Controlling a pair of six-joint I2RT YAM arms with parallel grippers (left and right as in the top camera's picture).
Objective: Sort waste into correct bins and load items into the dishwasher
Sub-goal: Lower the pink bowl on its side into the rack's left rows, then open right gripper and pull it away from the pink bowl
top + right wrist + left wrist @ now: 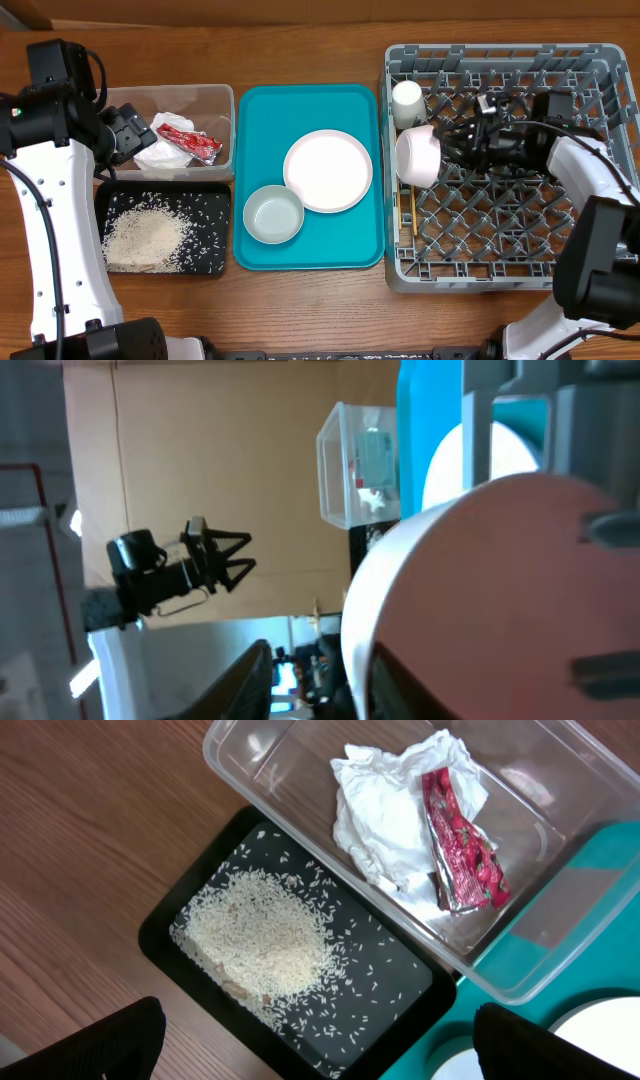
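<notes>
A pale bowl (415,155) lies on its side in the grey dish rack (500,230), at its left edge; it looks pinkish in the right wrist view (500,580). My right gripper (450,140) (320,660) straddles its rim, one finger inside, the other apart from it with a gap showing. A small white cup (407,98) and chopsticks (406,215) are in the rack. My left gripper (130,138) (320,1055) is open and empty above the black tray (215,215) (400,970), which holds rice (140,240) (265,935). The clear tub (225,95) (230,760) holds the white tissue (160,155) (375,810) and red wrapper (190,140) (460,850).
A teal tray (260,110) lies between the bins and the rack. It carries a white plate (328,170) and a pale bowl (273,214). Bare wooden table lies in front of the trays.
</notes>
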